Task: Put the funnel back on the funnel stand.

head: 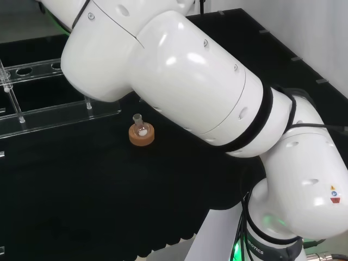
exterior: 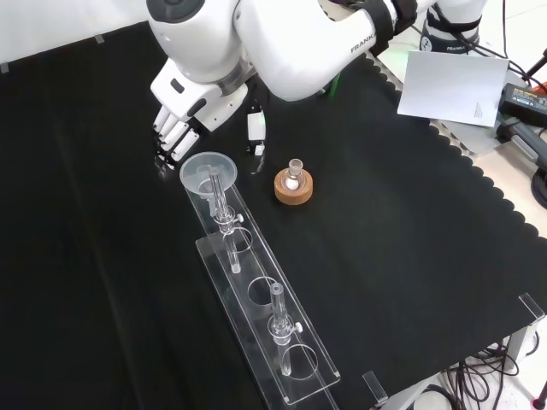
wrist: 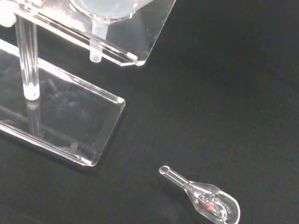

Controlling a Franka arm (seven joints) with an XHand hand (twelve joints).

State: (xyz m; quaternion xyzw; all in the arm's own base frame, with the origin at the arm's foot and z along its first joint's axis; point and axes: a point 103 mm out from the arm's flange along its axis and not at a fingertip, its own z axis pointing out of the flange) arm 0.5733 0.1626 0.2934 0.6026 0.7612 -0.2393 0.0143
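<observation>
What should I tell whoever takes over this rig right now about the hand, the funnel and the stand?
Hand: fingers straight, holding nothing, just above the funnel in the front view.
Funnel: sits in the end hole of the clear funnel stand, at the end nearest the hand; in the wrist view its stem pokes down through the top plate.
Nearby: a small flask on a cork ring beside the stand.
Done: funnel looks to be back on the stand.
Left: probably only to draw the hand clear without knocking the funnel.
</observation>
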